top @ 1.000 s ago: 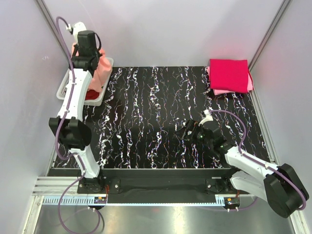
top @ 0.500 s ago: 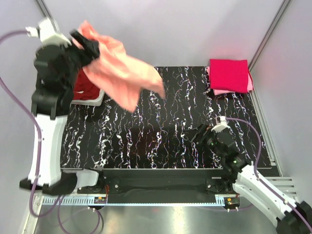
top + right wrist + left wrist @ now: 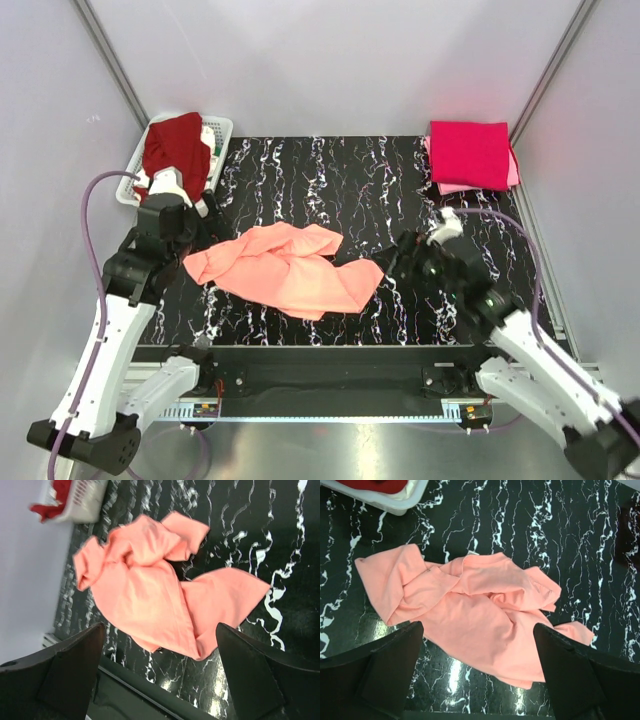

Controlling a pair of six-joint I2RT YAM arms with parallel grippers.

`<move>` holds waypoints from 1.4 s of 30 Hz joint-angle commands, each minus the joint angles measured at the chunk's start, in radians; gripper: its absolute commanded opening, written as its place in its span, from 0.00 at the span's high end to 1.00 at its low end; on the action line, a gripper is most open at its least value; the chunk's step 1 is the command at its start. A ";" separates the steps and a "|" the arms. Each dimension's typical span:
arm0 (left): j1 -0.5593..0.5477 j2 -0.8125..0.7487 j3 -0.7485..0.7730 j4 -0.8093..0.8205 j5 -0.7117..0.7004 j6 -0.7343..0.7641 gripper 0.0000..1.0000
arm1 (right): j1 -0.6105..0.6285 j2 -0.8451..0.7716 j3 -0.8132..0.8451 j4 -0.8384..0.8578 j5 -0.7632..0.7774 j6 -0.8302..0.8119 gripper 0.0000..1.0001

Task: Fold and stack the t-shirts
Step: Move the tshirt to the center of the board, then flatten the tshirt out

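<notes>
A salmon-peach t-shirt (image 3: pixel 285 270) lies crumpled on the black marbled table, left of centre. My left gripper (image 3: pixel 195 222) hovers open above the shirt's left end, holding nothing. In the left wrist view the shirt (image 3: pixel 470 605) spreads out below the wide-apart jaws of the left gripper (image 3: pixel 477 627). To the shirt's right, my right gripper (image 3: pixel 405 258) is open and empty. It (image 3: pixel 160 627) faces the shirt (image 3: pixel 145 595) in the right wrist view. A dark maroon t-shirt (image 3: pixel 175 150) hangs over the basket. A folded crimson t-shirt (image 3: pixel 470 152) lies on a light pink one (image 3: pixel 514 174) at the back right.
The white plastic basket (image 3: pixel 222 128) stands at the table's back left corner, and its rim (image 3: pixel 410 501) shows at the top of the left wrist view. Grey walls close in the left, back and right sides. A metal rail runs along the near edge.
My left gripper swung the salmon shirt up out of the basket, opened and let it go. The shirt now lies on the table and the left arm has come down. The right arm shifted slightly.
</notes>
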 commanded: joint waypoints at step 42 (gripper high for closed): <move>0.000 0.875 0.108 0.315 -0.151 -0.005 1.00 | 0.004 0.935 0.300 -0.021 -0.047 -0.028 0.70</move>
